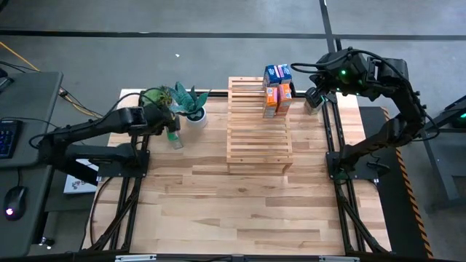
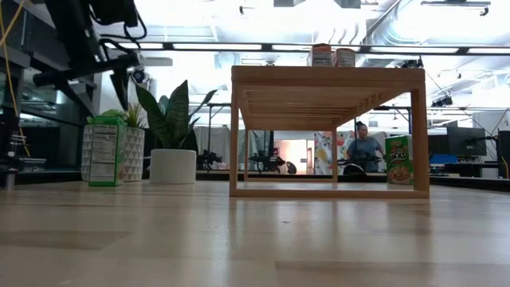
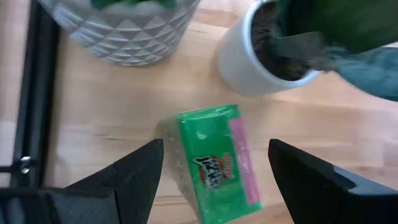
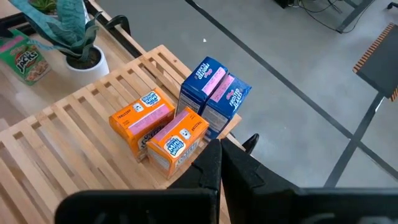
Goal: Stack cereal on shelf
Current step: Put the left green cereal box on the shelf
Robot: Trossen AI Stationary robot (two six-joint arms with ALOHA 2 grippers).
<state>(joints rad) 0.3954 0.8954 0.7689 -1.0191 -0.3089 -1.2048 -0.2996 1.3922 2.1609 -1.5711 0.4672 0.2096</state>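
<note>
A green cereal box (image 1: 174, 136) stands upright on the table in front of the plants, also in the low view (image 2: 105, 151). My left gripper (image 3: 216, 149) hangs open above it, one finger to each side of the green box (image 3: 217, 165), touching nothing. The pale slatted shelf (image 1: 258, 135) stands mid-table. Near its far right corner, blue boxes (image 4: 214, 93) and orange boxes (image 4: 158, 127) stand on the slats. My right gripper (image 4: 219, 152) is shut and empty, just off that corner (image 1: 313, 98). Another green box (image 2: 398, 159) stands on the table by the shelf's right side.
Two potted plants stand just beyond the green box: one in a grey patterned pot (image 3: 118, 31), one in a white pot (image 3: 261, 59). The shelf's near slats (image 1: 258, 149) are bare. Bare planks (image 1: 240, 211) fill the table's near half. A person (image 2: 363, 147) sits far behind.
</note>
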